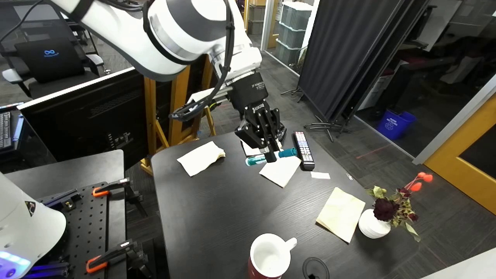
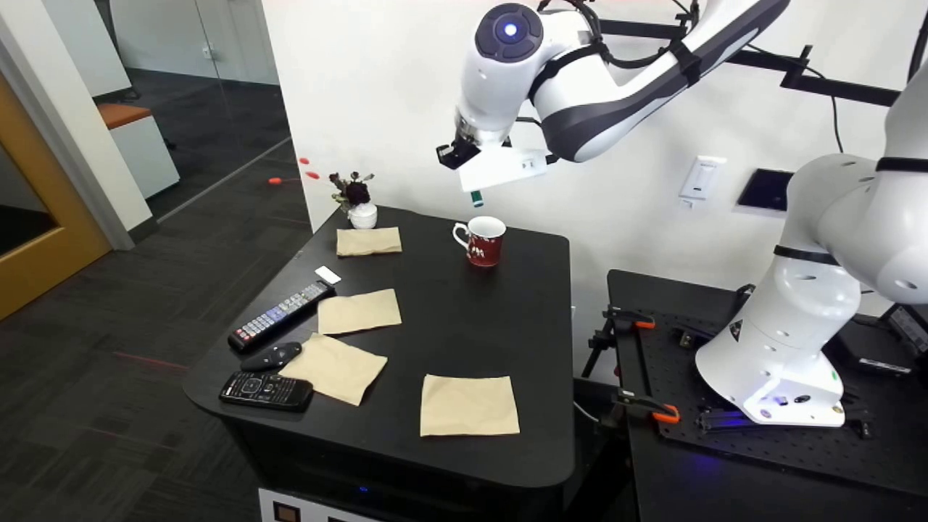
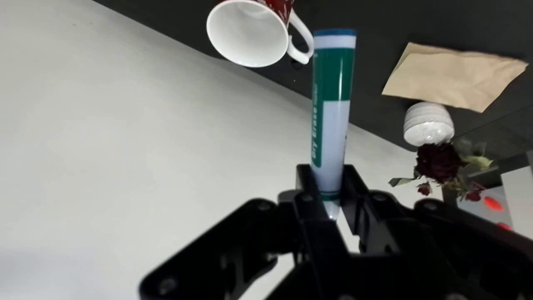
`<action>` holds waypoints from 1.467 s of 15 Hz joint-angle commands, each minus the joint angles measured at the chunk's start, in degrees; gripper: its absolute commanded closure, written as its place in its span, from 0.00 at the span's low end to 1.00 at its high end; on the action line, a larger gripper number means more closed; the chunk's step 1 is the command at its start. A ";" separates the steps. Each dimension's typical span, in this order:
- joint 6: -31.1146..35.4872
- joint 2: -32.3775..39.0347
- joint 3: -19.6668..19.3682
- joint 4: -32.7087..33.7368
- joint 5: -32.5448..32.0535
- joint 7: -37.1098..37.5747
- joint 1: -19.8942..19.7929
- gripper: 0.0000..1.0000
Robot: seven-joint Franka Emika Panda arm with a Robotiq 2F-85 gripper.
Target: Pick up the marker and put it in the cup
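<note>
The marker is white and green with teal-blue at its ends. My gripper (image 1: 272, 155) is shut on it, and the marker (image 1: 287, 152) sticks out on both sides of the fingers in an exterior view. In the wrist view the marker (image 3: 334, 75) stands out lengthwise from the fingertips (image 3: 327, 181). In an exterior view only a marker end (image 2: 476, 198) shows below a white plate that hides the fingers. The cup (image 1: 270, 255) is a mug, white inside, red patterned outside, upright on the table. It also shows in an exterior view (image 2: 484, 250) and the wrist view (image 3: 247, 35), apart from the marker.
A white vase (image 1: 374, 224) with dark flowers stands near the cup. Several tan napkins (image 2: 470, 406) lie on the black table (image 2: 500, 326). Remotes (image 2: 283, 315) lie along one edge. A black ring-like object (image 1: 316, 268) lies near the cup. A white wall (image 2: 377, 94) stands behind.
</note>
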 commanded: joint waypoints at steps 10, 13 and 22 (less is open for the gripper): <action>-15.04 5.15 0.31 1.44 -9.38 33.24 -1.52 0.95; -16.71 8.80 -0.04 2.88 -11.10 37.85 -1.97 0.95; -17.43 21.78 -1.16 10.81 -11.67 38.32 -3.43 0.95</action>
